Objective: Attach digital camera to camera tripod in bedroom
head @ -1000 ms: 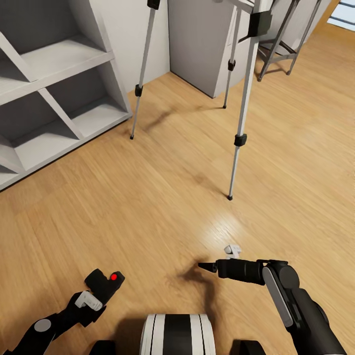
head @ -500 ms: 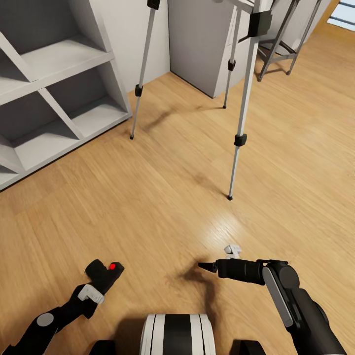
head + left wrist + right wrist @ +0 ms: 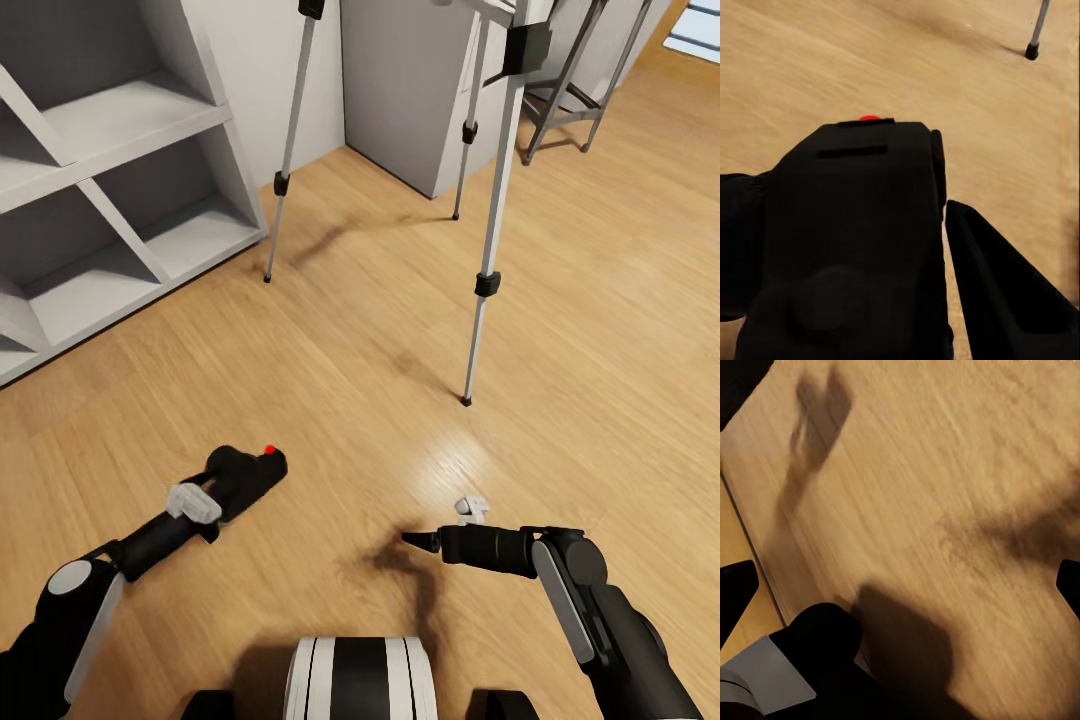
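Note:
My left gripper (image 3: 248, 474) is shut on the digital camera (image 3: 240, 472), a black body with its red dot (image 3: 269, 450) on the far end, held low over the wood floor at the lower left. In the left wrist view the camera (image 3: 847, 240) sits between my dark fingers (image 3: 997, 292), and a tripod foot (image 3: 1033, 51) shows beyond it. The camera tripod (image 3: 488, 230) stands ahead, its silver legs spread from the shelving to the middle of the floor; its head is cut off at the picture's top. My right gripper (image 3: 420, 541) hovers open and empty at the lower right.
White cube shelving (image 3: 120, 200) fills the left side. A grey cabinet block (image 3: 410, 80) stands behind the tripod, and a dark-legged stool (image 3: 570, 100) is at the far right. My base (image 3: 360, 680) shows at the bottom. Light plank floor lies between me and the tripod.
My left arm has stretched forward and a little right, carrying the camera toward the tripod; the camera has tipped so the red dot faces away. The right arm has stayed put.

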